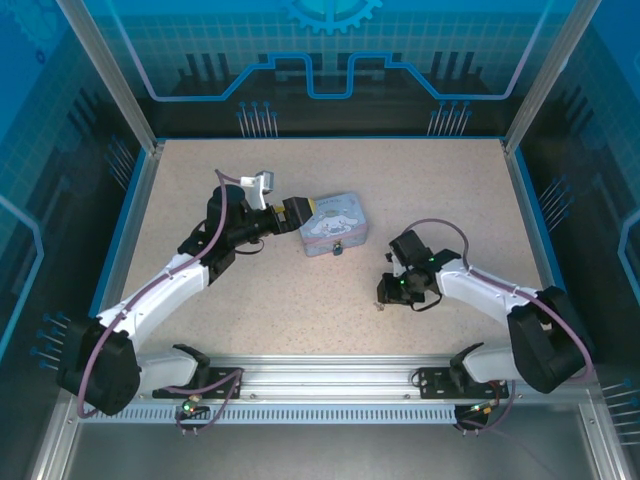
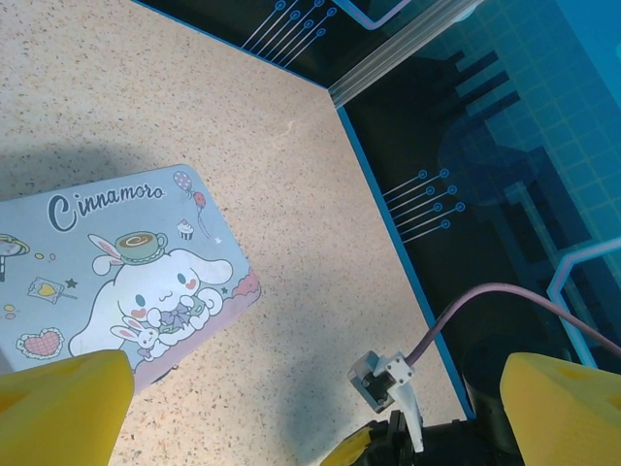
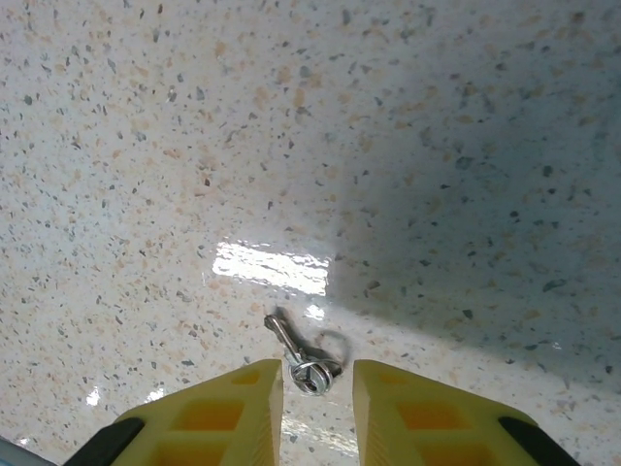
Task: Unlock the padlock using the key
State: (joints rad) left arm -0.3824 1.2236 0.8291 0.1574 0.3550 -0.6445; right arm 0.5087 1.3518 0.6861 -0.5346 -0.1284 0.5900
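The key [image 3: 301, 351], a small thin metal key on a wire ring, lies flat on the speckled table. Its ringed head sits in the gap between my right gripper's [image 3: 317, 393] yellow fingertips [image 3: 228, 408], which stand slightly apart without touching it. From above, that gripper [image 1: 385, 293] points down at the key [image 1: 380, 307] right of centre. The padlock [image 1: 339, 248] is a tiny dark thing at the front edge of the pale blue cartoon tin [image 1: 332, 228]. My left gripper [image 1: 303, 211] is wide open at the tin's left end, holding nothing.
The tin's [image 2: 126, 282] lid is printed with "Cinnamoro". Beyond the tin, the right arm's wrist camera [image 2: 386, 379] with its purple cable shows in the left wrist view. Blue walls [image 1: 525, 205] fence the table at the back, left and right.
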